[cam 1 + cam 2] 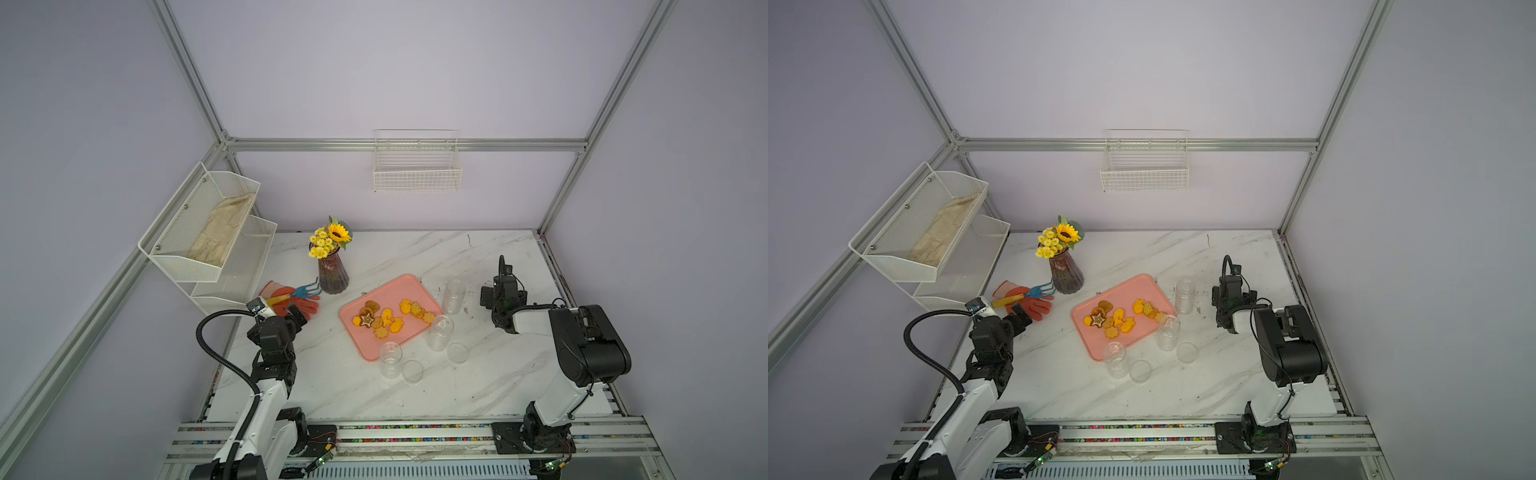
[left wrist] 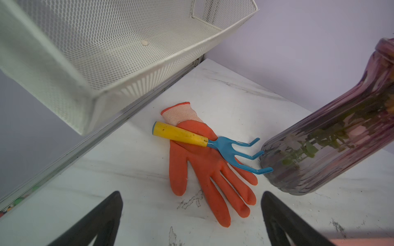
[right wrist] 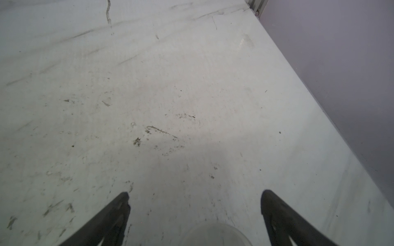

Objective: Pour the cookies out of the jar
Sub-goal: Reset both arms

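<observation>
Both top views: cookies [image 1: 388, 318] on pink tray [image 1: 399, 291]. Wrist views: left pincer [image 2: 191, 192], right pincer [image 3: 195, 191] apart, empty.

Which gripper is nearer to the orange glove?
Left. The left gripper sits open just short of the fingertips of the orange glove; the right gripper is on the far side of the pink tray, well away.

Far left on the marble table [image 1: 353, 386], ribbed purple vase [image 1: 332, 280] upright with a sunflower bouquet [image 1: 337, 233]. Just beside it, orange glove [image 2: 204, 161] lying flat, yellow-handled blue rake [image 2: 213, 141] across it, tines at the vase's foot. White mesh shelf [image 1: 178, 264] holding a beige cloth [image 1: 222, 232]; wire basket [image 1: 417, 178] up on the back wall
</observation>
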Tool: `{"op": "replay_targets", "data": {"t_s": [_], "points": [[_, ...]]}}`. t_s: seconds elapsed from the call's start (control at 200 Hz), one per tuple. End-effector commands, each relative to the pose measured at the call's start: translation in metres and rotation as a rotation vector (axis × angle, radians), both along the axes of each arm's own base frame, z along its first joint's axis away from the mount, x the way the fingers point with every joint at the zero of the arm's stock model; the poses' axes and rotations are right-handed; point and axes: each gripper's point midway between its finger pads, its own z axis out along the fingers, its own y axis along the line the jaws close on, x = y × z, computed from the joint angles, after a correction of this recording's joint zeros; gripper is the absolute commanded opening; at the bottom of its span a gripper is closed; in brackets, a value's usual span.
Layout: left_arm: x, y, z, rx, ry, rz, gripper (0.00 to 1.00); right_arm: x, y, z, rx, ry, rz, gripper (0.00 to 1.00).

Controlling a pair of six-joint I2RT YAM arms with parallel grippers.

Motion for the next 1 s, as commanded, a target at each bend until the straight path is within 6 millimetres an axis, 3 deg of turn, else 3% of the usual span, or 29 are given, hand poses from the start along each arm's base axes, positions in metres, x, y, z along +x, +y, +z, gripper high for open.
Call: {"op": "replay_targets", "data": {"t_s": [0.0, 0.255, 0.52, 0.995], "points": [[0.013, 0.006, 0.01, 0.079, -0.06, -0.002, 1.0, 0.003, -0.004, 0.0, -0.005, -0.036, -0.001, 0.97], [0.032, 0.01, -0.005, 0.094, -0.028, 0.002, 1.0, 0.007, -0.002, -0.007, -0.001, -0.039, 0.006, 0.97], [0.055, -0.002, -0.003, 0.108, -0.038, -0.068, 1.0, 0.0, -0.003, -0.001, -0.012, -0.086, 0.018, 0.98], [0.07, -0.027, -0.008, 0.21, -0.051, -0.191, 1.0, -0.011, 0.004, 0.005, 0.008, -0.167, 0.074, 0.97]]}}
